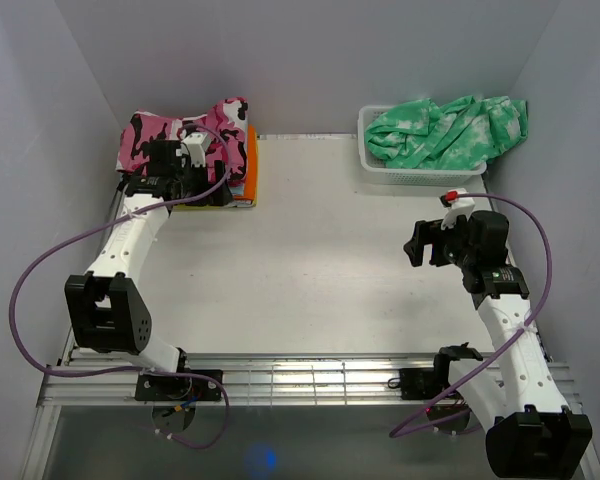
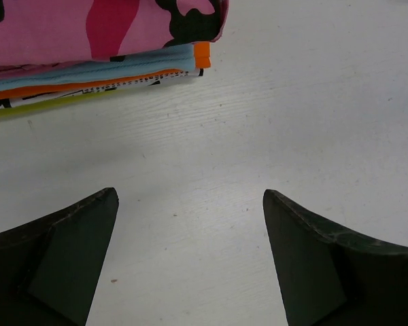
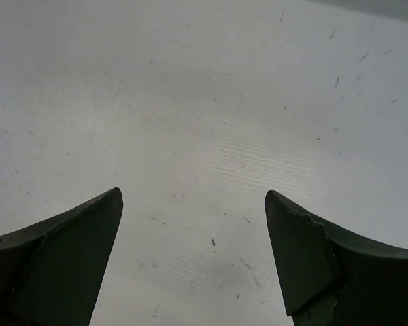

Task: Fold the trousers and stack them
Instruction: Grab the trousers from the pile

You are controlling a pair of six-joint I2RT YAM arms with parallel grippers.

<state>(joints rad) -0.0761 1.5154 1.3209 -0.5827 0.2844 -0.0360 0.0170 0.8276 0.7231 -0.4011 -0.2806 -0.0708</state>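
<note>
Left pincer (image 2: 190, 197) gapes near illegibly printed strip (image 2: 122, 85).

The left claw (image 2: 189, 195) gapes wide over the white desk (image 2: 306, 102). Ahead and to its left lies a pink camouflage garment (image 2: 68, 30) atop folded clothes (image 2: 109, 73): blue, orange, perhaps yellow-green lowest.

A: What colours are the soft fabric trousers (image 1: 445, 130) in the white plastic mesh basket (image 1: 420, 177)?
B: Mint green, blotched with white like tie-dye.
A: And the folded camouflage garment (image 1: 180, 135)?
B: Pink, with black and white patches. Under it there's a light blue fabric layer (image 2: 122, 68), a folded orange cloth (image 1: 250, 165) and a yellow-green edge (image 2: 41, 105).
A: The flat worktop (image 1: 320, 270)?
B: Plain white with faint dark specks. The left tool (image 2: 190, 258) and the right tool (image 3: 194, 258) are both dull black.
</note>
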